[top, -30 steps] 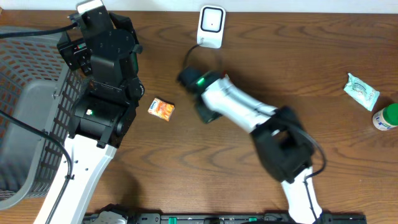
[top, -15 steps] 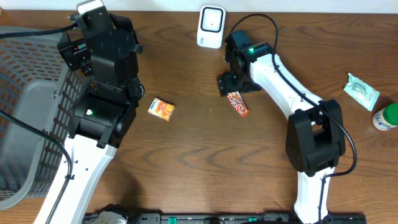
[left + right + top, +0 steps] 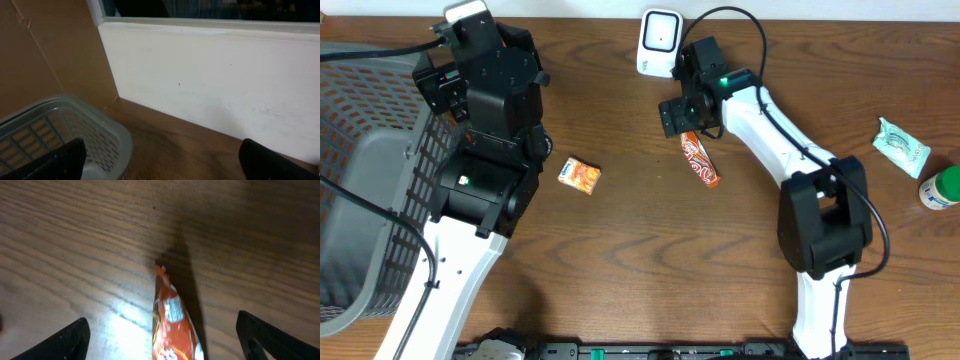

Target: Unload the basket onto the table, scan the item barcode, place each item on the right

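A red-orange snack bar (image 3: 700,160), the item, lies flat on the wooden table just in front of the white barcode scanner (image 3: 660,42). My right gripper (image 3: 682,112) hovers over the bar's far end, open. In the right wrist view the bar (image 3: 172,325) lies on the wood between the two spread fingers (image 3: 65,340), touching neither. My left gripper (image 3: 162,162) is open and holds nothing. It is raised at the far left by the basket and faces the white wall.
A grey mesh basket (image 3: 360,200) fills the left edge beside the left arm (image 3: 485,90). A small orange packet (image 3: 580,175) lies left of centre. At the right edge are a teal-white packet (image 3: 901,145) and a green-capped bottle (image 3: 940,188).
The right arm swung from the table's centre to the scanner, opened above the bar on the table; since then it has drawn slightly back-left. The left arm has not moved.
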Available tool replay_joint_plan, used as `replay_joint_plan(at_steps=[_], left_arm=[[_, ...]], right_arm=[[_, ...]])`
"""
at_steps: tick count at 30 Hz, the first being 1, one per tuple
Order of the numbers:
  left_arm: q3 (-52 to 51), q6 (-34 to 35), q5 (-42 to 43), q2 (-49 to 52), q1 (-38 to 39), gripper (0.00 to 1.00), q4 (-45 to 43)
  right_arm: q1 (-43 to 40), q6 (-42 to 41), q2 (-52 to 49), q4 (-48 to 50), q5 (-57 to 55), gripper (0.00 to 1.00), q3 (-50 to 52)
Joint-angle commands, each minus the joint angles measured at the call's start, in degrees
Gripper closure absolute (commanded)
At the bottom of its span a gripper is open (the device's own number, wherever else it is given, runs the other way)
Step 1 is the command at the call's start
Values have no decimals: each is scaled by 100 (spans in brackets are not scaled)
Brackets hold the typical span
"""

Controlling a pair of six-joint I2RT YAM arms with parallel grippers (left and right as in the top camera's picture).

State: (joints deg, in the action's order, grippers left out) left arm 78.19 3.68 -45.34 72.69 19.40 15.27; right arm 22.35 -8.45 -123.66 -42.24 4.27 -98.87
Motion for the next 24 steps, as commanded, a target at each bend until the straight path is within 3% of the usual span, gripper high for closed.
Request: replay_joint_plan(at_steps=[1,7,13,17,24], left_arm=[[-35,74,-33,31,-2,2,15],[-35,72,-33,31,-2,2,33],[-35,72,-35,31,-4,2,33],[-35,72,-35,31,-4,2,33],[-35,72,-35,31,-4,2,35]], right_arm=[[-17,15,-308,96,-39,15,-68],[-20,-59,-693,260,-210,30,-68],[-28,-92,-739,107,-649,78,-223],[-28,-85,-739,-579,-992,98,-723],[136,-92,-739,-1941,-3027,99,-1532]])
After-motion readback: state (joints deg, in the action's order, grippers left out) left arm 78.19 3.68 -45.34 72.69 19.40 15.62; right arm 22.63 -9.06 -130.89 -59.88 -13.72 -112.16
